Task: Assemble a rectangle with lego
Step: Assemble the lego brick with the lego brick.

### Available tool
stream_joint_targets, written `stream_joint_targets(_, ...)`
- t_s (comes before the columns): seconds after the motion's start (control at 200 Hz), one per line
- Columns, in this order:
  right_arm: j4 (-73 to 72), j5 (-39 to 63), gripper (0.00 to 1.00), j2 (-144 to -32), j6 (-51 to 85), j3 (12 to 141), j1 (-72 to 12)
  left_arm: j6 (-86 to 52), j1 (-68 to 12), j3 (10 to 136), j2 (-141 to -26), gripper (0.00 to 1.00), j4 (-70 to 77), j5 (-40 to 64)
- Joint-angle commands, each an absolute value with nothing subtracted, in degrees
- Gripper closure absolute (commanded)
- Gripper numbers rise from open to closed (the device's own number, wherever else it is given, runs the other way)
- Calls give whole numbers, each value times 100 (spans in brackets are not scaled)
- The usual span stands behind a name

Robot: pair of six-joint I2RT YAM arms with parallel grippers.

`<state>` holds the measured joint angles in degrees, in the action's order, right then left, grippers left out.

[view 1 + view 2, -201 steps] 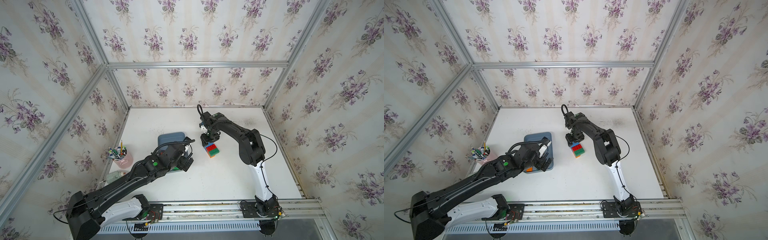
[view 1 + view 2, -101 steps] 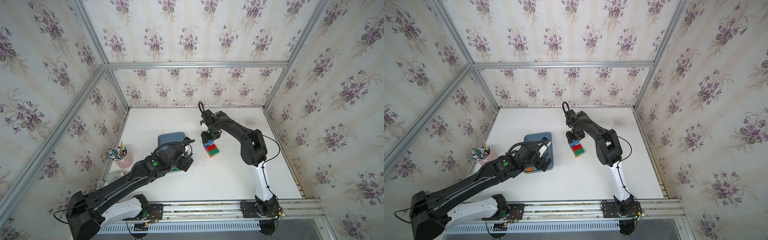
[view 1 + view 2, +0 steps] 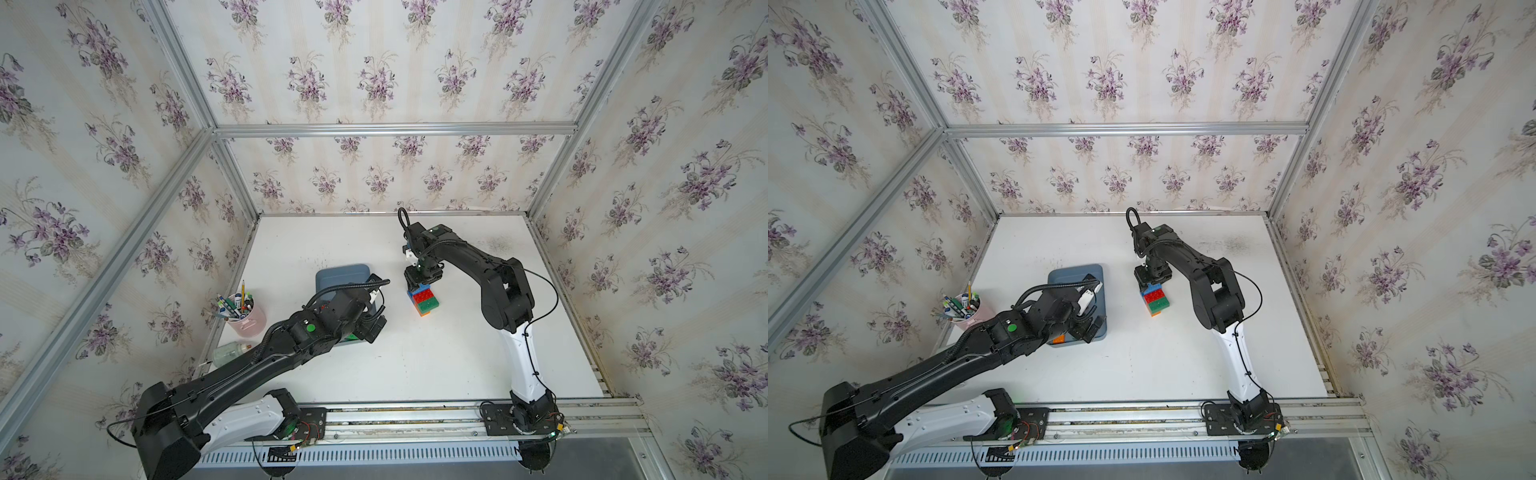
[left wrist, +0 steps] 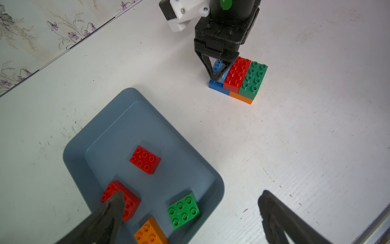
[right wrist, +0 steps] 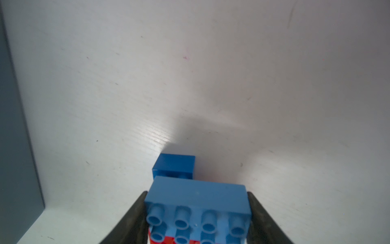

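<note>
On the white surface (image 3: 436, 365), beside the blue-grey plastic tray (image 4: 118, 131) below the empty, wide-open left hand (image 4: 190, 200), the right hand (image 4: 216, 76) stands at the red-and-green studded plastic block (image 4: 245, 77), clamped on a light blue oblong brick (image 5: 197, 191): square it to the red edge, then press straight down.

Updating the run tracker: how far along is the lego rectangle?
Done: red brick and green brick sit side by side on a blue brick and an orange brick. In hand: right gripper clamps a light blue brick beside the red one. Remaining: four loose bricks in the tray, below the open left gripper.
</note>
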<state>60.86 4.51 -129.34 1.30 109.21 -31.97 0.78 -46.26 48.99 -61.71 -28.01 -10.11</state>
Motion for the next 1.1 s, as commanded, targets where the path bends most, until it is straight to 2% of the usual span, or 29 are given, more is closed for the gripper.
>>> stream_joint_targets(0.0,6174,397,53,-12993,56,10916,-3201,82,-4619,4904,-6196,0,-2655,-1072)
stream_joint_targets(1.094,6198,340,55,-13181,167,10943,-3327,105,-4622,4892,-6249,0,-2653,-1138)
